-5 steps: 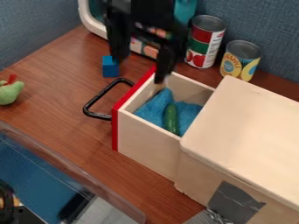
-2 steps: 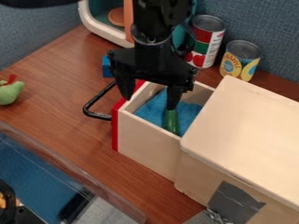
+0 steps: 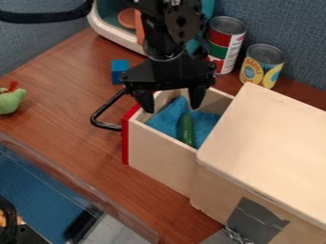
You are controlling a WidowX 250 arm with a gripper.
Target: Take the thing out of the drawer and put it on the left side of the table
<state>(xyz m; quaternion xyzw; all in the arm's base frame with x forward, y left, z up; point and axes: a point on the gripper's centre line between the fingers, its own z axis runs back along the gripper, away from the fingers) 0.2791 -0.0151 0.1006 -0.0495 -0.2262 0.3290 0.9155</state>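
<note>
My gripper (image 3: 172,108) hangs open over the far-left part of the drawer (image 3: 159,156), its fingertips around the height of the drawer's rim. Inside the pulled-out wooden drawer, which has a red front and a black handle, a blue cloth (image 3: 167,120) lies crumpled. On that cloth rests a green cucumber (image 3: 186,129), a little below and right of the gripper and apart from it. The brown table (image 3: 60,95) stretches out to the left of the drawer.
The wooden cabinet (image 3: 267,147) stands at the right. Behind are two cans (image 3: 223,45) (image 3: 261,66) and a white-rimmed toy (image 3: 102,26). A blue cube (image 3: 119,70) and green toy (image 3: 11,99) sit left; a clear-walled bin (image 3: 70,186) is at lower left.
The gripper has come down toward the drawer since the first frame. Since the second, it has turned slightly and uncovered the cucumber's upper end. The cucumber and cloth have stayed put.
</note>
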